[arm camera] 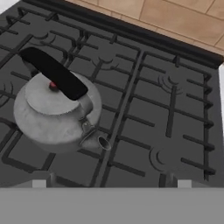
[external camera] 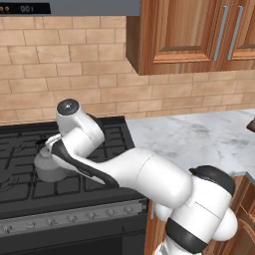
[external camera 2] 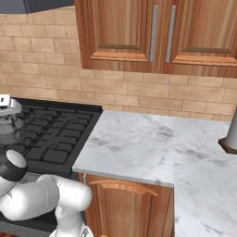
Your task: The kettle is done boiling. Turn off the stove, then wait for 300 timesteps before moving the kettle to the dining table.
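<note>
Kettle (arm camera: 57, 111) sits on the stove (arm camera: 144, 109) grates, front left, not yet lifted. You can't tell from the knobs (external camera: 72, 217) whether the burner is off. Fingers (arm camera: 111, 183) hover above, holding nothing; their opening can't be judged. The move to the table remains.

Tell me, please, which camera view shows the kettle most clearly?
The hand view: the kettle is seen from above on the stove, with dark handle, lid and spout all plain. In the left base view the arm covers part of it; the right base view catches it at the left edge.
</note>
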Controlling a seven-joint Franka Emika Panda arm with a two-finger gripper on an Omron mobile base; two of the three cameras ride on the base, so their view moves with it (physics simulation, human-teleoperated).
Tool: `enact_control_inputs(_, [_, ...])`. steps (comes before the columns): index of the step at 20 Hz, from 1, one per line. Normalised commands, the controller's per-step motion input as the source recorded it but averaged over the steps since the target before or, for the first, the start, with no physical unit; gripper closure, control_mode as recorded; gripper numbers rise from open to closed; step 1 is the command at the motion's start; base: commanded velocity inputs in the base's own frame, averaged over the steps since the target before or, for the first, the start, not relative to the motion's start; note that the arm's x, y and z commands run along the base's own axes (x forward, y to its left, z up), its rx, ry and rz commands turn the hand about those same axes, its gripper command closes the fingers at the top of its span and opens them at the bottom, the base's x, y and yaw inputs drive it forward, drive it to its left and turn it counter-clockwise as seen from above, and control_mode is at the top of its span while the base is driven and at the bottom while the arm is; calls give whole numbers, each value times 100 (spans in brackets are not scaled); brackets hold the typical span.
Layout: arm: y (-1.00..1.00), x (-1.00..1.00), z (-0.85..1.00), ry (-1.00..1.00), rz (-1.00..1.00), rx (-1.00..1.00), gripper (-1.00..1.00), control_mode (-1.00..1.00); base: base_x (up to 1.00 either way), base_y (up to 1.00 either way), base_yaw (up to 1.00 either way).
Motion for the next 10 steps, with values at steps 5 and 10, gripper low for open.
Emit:
enact_control_inputs(5, [4,30,-1,4,4,1,-100,-100,0,0,0])
enact_control_inputs(10, [19,36,0,6,1,0,-100,-100,0,0,0])
